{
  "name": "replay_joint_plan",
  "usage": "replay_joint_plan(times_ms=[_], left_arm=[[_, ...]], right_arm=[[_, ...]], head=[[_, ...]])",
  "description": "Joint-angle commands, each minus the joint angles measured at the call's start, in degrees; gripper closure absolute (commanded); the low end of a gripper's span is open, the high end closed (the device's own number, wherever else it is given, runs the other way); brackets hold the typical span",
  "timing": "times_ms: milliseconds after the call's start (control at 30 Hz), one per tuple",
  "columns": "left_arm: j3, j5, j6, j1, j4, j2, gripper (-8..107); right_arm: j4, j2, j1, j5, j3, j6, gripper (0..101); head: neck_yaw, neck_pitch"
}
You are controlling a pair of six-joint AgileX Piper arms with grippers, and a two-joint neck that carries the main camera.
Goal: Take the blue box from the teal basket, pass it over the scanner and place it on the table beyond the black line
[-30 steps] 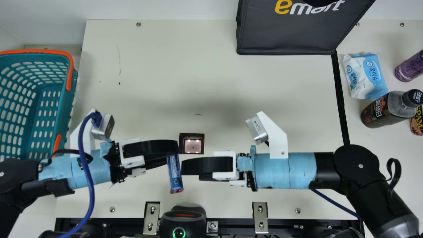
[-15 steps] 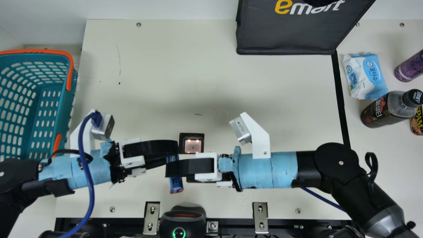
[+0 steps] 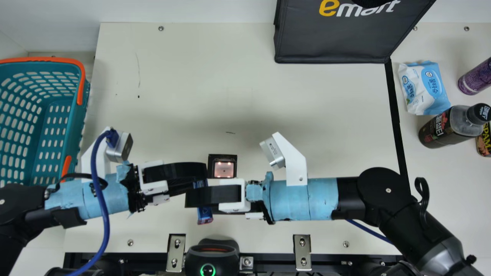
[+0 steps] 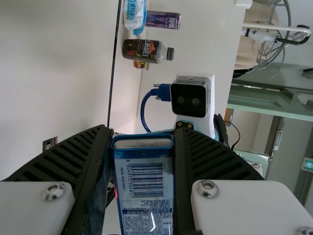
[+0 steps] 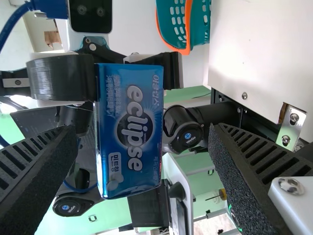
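Note:
My left gripper [image 3: 197,184] is shut on the blue box [image 3: 205,215] just below the scanner window [image 3: 224,168] in the main view. In the left wrist view the left gripper [image 4: 142,142] pinches the box [image 4: 144,188], its barcode face showing. From the right, my right gripper [image 3: 195,201] overlaps the box in the main view, hiding its middle. The right wrist view has the right gripper [image 5: 144,139] open, its fingers standing apart on either side of the box [image 5: 129,132], touching neither side there. The teal basket [image 3: 57,134] is at the left, the black line [image 3: 395,115] at the right.
Beyond the line lie a wipes pack [image 3: 424,88], a dark bottle [image 3: 448,128], a purple bottle [image 3: 475,78] and a can [image 3: 484,142]. A black bag [image 3: 333,42] stands at the back. A black handheld device [image 3: 211,257] sits at the front edge.
My right gripper has moved left from beside the blue box until it overlaps it, slowing in the last half second. The left arm and the box have stayed still.

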Motion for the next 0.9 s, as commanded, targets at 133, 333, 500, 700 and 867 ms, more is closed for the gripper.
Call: replay_joint_plan(times_ms=[133,333,500,700,867], left_arm=[[0.0,0.0,0.0,0.0,0.0,0.0,107],[0.0,0.0,0.0,0.0,0.0,0.0,107],[0.0,0.0,0.0,0.0,0.0,0.0,107],[0.0,0.0,0.0,0.0,0.0,0.0,107],[0.0,-0.11,0.0,0.0,0.11,0.0,107]], right_arm=[[0.83,0.05,1.62,-1.04,0.35,0.09,6],[1.95,0.07,2.43,-1.64,0.55,0.0,6],[2.25,0.07,2.5,-1.81,0.55,-0.05,6],[2.39,0.07,2.5,-1.81,0.55,-0.05,46],[3.04,0.07,2.5,-1.7,0.55,-0.05,80]], head=[[0.09,-1.66],[0.09,-1.66],[0.09,-1.66],[0.09,-1.66],[0.09,-1.66]])
